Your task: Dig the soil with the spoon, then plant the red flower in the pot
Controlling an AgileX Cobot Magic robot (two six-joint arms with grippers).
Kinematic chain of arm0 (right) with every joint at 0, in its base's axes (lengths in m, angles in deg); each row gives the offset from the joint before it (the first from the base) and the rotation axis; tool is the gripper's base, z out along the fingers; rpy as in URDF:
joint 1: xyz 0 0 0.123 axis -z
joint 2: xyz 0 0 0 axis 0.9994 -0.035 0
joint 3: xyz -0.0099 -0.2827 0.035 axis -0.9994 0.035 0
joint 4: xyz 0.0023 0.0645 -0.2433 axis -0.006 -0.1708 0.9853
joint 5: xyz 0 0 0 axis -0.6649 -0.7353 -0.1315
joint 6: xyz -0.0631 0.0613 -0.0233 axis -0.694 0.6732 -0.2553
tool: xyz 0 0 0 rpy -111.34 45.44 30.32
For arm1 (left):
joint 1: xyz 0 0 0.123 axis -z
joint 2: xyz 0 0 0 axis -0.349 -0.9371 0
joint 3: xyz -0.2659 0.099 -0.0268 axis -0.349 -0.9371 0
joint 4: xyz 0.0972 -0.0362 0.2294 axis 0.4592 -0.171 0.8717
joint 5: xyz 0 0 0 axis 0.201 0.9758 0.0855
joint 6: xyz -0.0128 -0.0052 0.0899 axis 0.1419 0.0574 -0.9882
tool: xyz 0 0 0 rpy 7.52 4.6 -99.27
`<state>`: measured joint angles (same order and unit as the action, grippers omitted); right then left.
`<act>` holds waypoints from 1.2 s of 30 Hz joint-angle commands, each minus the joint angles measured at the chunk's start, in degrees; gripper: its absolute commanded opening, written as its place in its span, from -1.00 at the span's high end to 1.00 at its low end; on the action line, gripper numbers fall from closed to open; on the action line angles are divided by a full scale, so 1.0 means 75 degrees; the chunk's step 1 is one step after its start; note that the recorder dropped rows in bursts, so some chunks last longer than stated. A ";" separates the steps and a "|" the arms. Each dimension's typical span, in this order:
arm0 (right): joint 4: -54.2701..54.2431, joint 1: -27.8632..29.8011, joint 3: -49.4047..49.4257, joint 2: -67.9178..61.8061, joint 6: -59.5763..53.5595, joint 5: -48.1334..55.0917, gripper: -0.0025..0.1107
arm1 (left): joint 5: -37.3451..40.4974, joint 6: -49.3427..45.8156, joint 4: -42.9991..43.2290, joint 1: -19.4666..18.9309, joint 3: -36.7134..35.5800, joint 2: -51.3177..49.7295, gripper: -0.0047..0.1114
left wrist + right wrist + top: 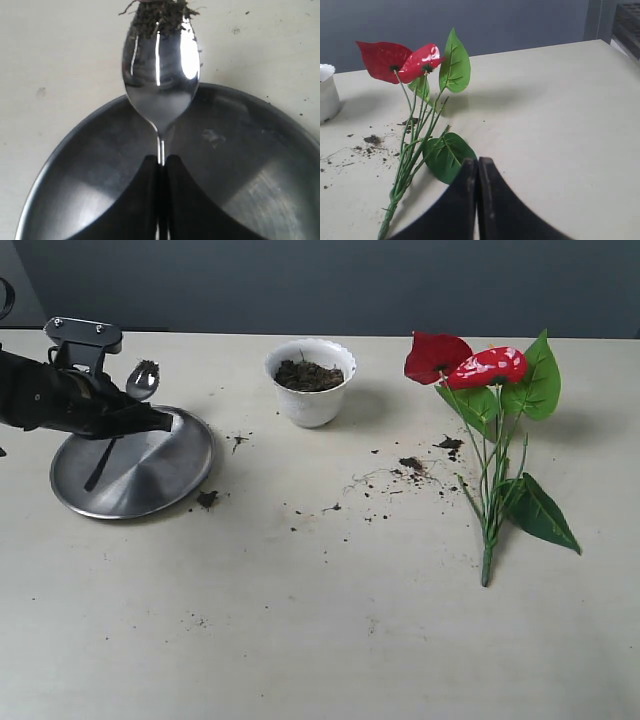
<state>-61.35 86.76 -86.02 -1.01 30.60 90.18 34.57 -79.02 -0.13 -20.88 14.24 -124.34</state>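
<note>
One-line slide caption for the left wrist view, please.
Left claw shut on the spoon handle, soil clinging to the bowl's tip, poised over the steel plate rim.

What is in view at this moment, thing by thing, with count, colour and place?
table: one, beige, under everything
plate: one, steel grey, on the table at the left of the exterior view
spoon: one, silver, held above the plate's edge
pot: one, white, upright, right of the plate and apart from it
soil: one dark brown mass inside the pot; a small clump also on the spoon's tip
red flower: one, two red blooms with green leaves and stems, lying on the table right of the pot
crumbs: many, dark, scattered mostly between pot and flower
left gripper: one, black, shut on the spoon's handle
right gripper: one, black, shut, empty, outside the exterior view
</note>
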 commanded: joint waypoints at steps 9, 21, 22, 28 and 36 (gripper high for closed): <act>0.0017 -0.0022 0.0016 0.0036 -0.0023 -0.0078 0.95 | -0.0099 0.0045 0.0151 0.0001 -0.0052 -0.0330 0.91; 0.0017 -0.0022 0.0016 0.0036 -0.0023 -0.0078 0.95 | -0.0327 0.0045 0.0151 0.0001 -0.0052 -0.0591 0.91; 0.0017 -0.0022 0.0016 0.0036 -0.0023 -0.0078 0.95 | -0.0342 0.0045 0.0151 0.0001 -0.0052 -0.0609 0.91; 0.0004 -0.0022 0.0016 0.0036 -0.0023 -0.0064 0.95 | -0.0444 0.0045 0.0151 0.0001 -0.0052 -0.0604 0.91; 0.0004 -0.0022 0.0016 0.0036 -0.0023 -0.0064 0.95 | -0.0444 0.0045 0.0151 0.0001 -0.0052 -0.0604 0.91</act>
<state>-61.35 86.76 -86.02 -1.01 30.59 90.18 32.52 -78.89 0.74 -20.88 13.90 -128.92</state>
